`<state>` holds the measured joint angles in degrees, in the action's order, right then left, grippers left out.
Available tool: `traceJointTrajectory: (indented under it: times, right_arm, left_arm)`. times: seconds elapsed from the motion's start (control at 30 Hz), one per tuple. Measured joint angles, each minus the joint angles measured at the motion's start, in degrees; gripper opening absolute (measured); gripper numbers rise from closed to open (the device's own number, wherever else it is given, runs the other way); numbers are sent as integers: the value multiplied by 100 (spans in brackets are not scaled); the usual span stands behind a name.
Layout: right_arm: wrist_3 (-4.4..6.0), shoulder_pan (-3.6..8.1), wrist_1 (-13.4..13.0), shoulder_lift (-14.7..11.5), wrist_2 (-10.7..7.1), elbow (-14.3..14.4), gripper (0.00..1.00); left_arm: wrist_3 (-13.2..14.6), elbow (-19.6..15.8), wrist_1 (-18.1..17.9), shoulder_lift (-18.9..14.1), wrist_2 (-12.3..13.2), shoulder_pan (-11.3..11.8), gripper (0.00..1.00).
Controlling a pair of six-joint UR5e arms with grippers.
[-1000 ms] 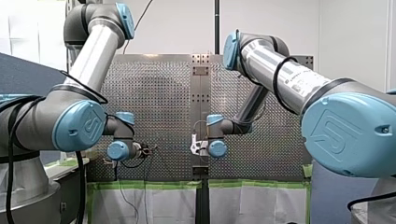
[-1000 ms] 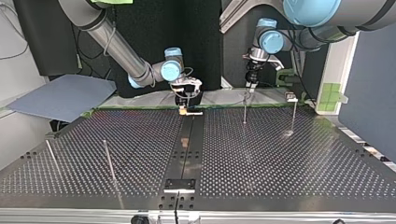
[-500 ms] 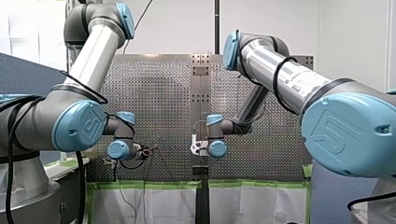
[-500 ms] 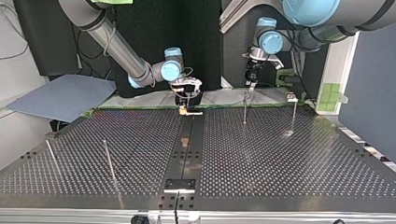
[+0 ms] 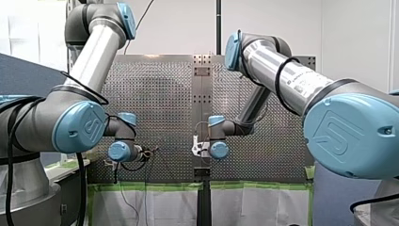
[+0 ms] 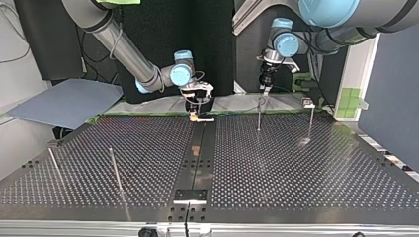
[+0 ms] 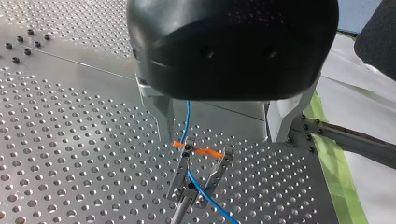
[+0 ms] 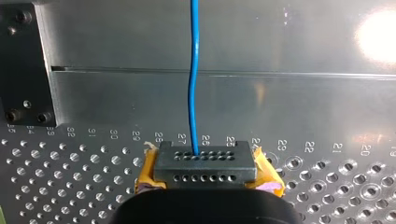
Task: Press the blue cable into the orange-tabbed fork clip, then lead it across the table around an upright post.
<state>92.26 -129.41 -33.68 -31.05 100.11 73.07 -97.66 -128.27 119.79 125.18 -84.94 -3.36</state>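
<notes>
On the perforated table [image 6: 296, 173]: four upright posts [image 6: 258, 116], two per half.
Fork clip [image 7: 196, 177]: one, with one orange tab [image 7: 198, 150].
Blue cable [image 7: 187, 119]: one, running between the clip's prongs.
Left gripper [image 7: 219, 136]: metal fingers [image 7: 161, 116] wide apart, empty; slightly higher than a second ago.
Right gripper [image 8: 205, 169]: yellow pads [image 8: 267, 176] apart, a dark block between them, the cable emerging from it; unmoved.

Glossy metal table [image 6: 296, 168], smooth cable [image 8: 194, 11]
</notes>
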Motion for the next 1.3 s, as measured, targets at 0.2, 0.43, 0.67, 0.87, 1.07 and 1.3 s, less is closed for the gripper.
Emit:
traceJointTrajectory:
  times: [0.2,0.43,0.67,0.87,1.07,1.3]
  right_arm:
    - [2,13,7,3,0,0,0]
    - [3,16,7,5,-3,1,0]
    - [4,22,9,6,-18,2,0]
    - [-2,44,17,11,-27,2,0]
    - [2,72,12,14,-43,2,0]
    - [4,83,10,18,-68,4,0]
  left_arm:
    - [55,0,66,0,7,-14,100]
    - [261,85,309,0,-66,-204,100]
    - [-10,416,391,0,-392,-555,100]
    - [-339,683,385,0,-729,-893,100]
    - [-461,732,383,7,-1011,-1175,100]
    - [-484,857,442,34,-1342,-1301,100]
